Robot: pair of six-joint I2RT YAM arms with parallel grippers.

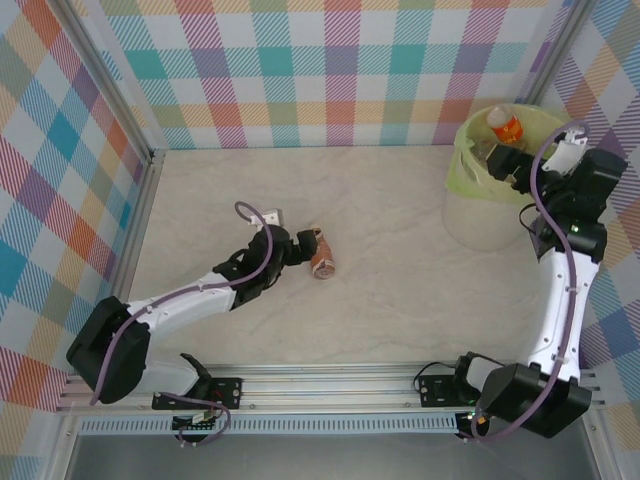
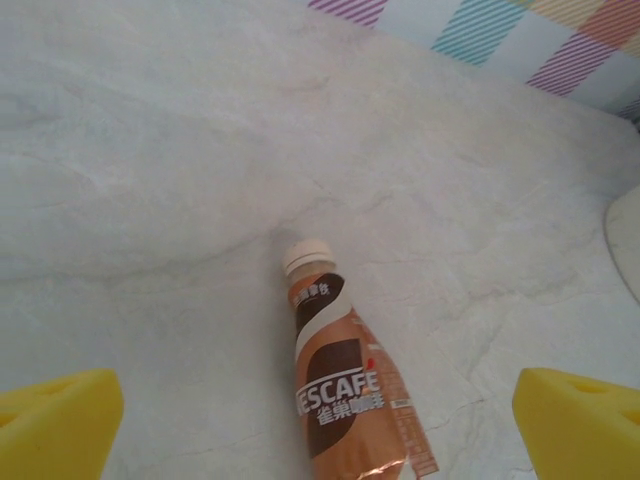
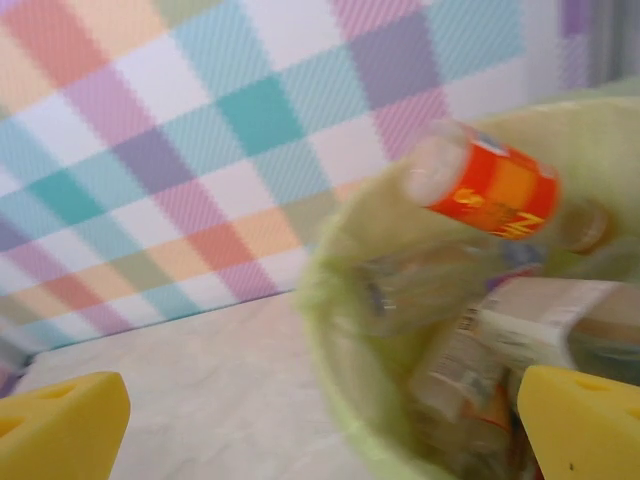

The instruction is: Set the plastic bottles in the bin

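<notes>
One brown bottle (image 2: 345,390) on table (image 1: 400,280), one orange bottle (image 1: 507,127) atop bin (image 1: 470,215), left tool (image 1: 303,247), right tool (image 1: 505,162) apart

The left hand (image 1: 298,245) was up above the worktop (image 1: 400,290), right beside a brown-labelled bottle (image 1: 323,255) lying on its side. Over at the far right, the right hand (image 1: 505,162) hung above the rim of the green-lined bin (image 1: 466,175), and an orange-labelled bottle (image 1: 506,127) sat high inside it.

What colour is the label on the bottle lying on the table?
Brown with a white swirl; the bottle shows best in the left wrist view.
</notes>
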